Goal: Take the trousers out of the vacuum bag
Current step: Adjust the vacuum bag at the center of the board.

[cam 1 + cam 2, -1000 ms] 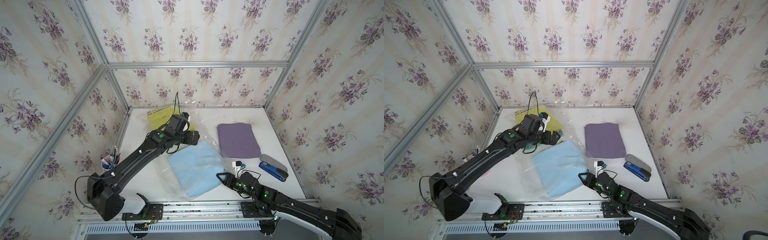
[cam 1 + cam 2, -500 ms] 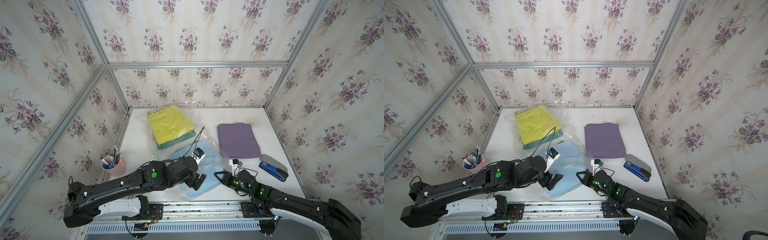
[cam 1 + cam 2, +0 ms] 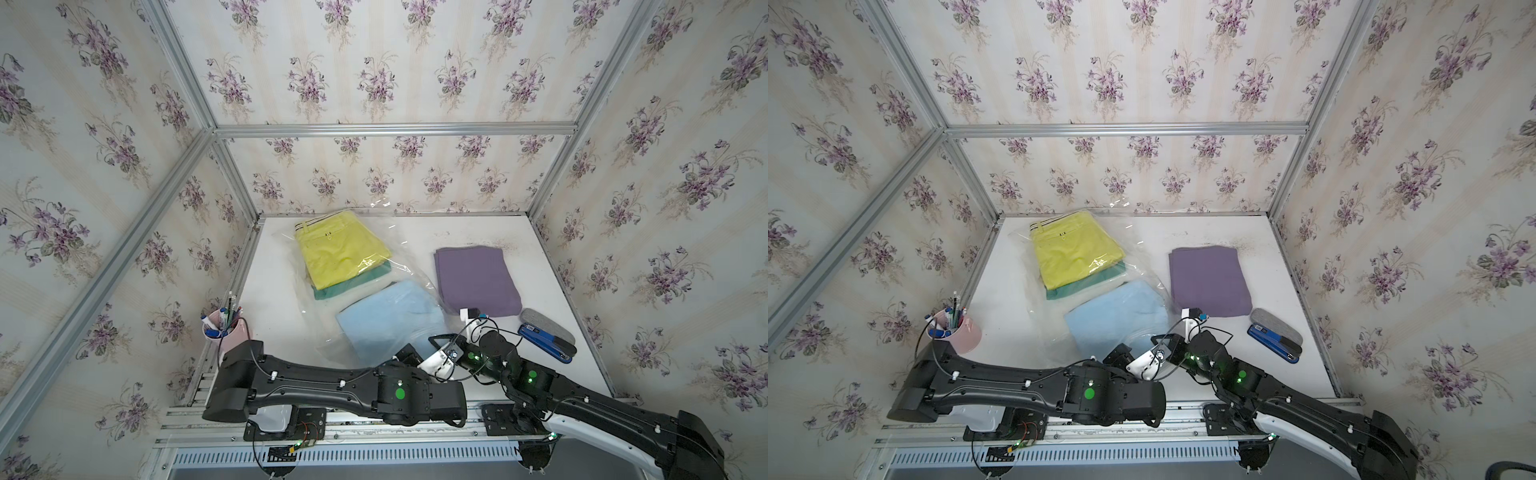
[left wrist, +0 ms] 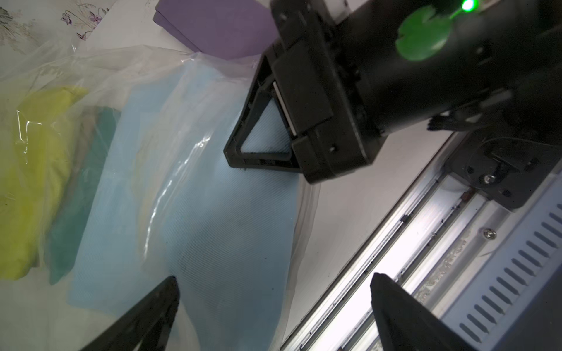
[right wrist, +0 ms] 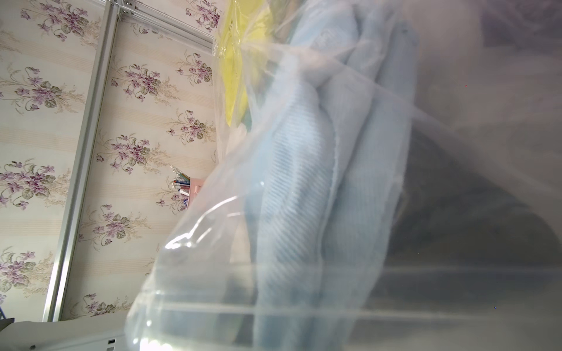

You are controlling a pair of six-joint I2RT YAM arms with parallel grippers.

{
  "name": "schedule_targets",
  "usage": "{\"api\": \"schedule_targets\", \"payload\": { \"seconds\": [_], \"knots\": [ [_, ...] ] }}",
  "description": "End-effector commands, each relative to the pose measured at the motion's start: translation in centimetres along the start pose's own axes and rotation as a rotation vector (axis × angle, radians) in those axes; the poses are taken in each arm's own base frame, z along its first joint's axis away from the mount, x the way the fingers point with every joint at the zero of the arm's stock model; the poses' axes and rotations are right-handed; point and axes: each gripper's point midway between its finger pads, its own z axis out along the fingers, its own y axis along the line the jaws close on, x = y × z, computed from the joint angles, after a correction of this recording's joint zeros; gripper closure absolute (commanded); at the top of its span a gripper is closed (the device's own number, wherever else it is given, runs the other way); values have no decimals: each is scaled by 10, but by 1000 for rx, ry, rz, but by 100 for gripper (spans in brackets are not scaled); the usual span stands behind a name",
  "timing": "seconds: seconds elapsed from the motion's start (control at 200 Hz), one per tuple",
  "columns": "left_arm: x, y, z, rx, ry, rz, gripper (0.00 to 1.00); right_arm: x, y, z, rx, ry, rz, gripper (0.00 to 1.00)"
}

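At the near edge of the worktop (image 3: 282,299), my left pincer (image 4: 275,278) hung spread wide above the light blue trousers (image 3: 390,324), pinching nothing. My right pincer (image 4: 232,153) lay close beside it, its tip raised over the same light blue cloth. Only one side of it showed from the left wrist view and the other was hidden beneath, so I could not tell whether it was pressed together or pinching anything. From the right wrist view, crinkled plastic and bunched blue cloth filled all but the left side.

The vacuum bag (image 3: 399,257) stretched from the far left of the worktop toward the near middle. Inside its far end lay the yellow-green trousers (image 3: 338,249), striped waistband toward the back wall, stacked on the teal trousers (image 3: 353,282). The light blue pair sat at the bag's near end with clear plastic over them. The purple trousers (image 3: 476,280) lay outside the bag, flat on the bare worktop to my right. A pink cup of pens (image 3: 226,330) stood at my left, and a blue stapler (image 3: 540,338) lay beside a grey case (image 3: 548,326) at my right.
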Motion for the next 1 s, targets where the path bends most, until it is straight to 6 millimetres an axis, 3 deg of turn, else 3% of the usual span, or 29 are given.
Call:
{"api": "schedule_targets", "payload": {
  "seconds": [0.0,0.26,0.465,0.799,0.994],
  "knots": [
    [-8,-3,14,-42,-28,-45,0,-10,2,-3,3,-46,-12,100],
    [18,1,47,-101,48,-90,0,-10,-2,-3,4,-48,-5,100],
    [47,20,68,-176,125,-135,0,-10,-3,-3,-1,-48,-5,100],
    [84,31,76,-241,215,-146,0,-15,-3,-4,-9,-61,-2,100],
    [100,45,73,-297,246,-146,8,-15,-3,-5,-10,-60,-4,100]
  ]
}}
